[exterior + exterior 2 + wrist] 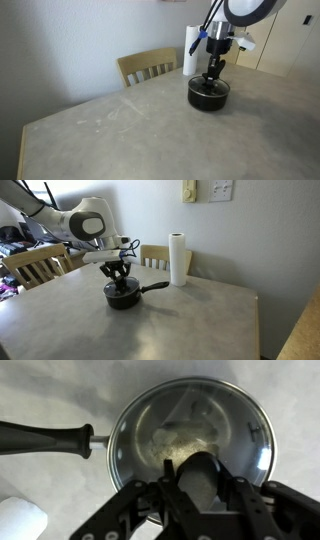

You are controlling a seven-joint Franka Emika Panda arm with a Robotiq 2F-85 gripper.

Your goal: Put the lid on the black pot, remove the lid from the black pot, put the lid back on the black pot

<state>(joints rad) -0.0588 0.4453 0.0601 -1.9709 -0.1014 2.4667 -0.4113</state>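
The lid (170,420) sits on the black pot (124,298) on the worktop (200,320), directly beneath the pincer (200,480), whose fingers close narrowly on its centre knob (pot handle angled toward the paper-towel roll (178,258)).

1. Pot (123,298) is black all over, handle too.
2. Lid (190,435): clear glass, silvery rim.
3. Table (110,135): mottled pale grey, kinda stone-look.
4. Paper towel roll (178,258) plain white, chair (148,66) light wood.
5. Arm (85,222) white, gripper (119,275) black.
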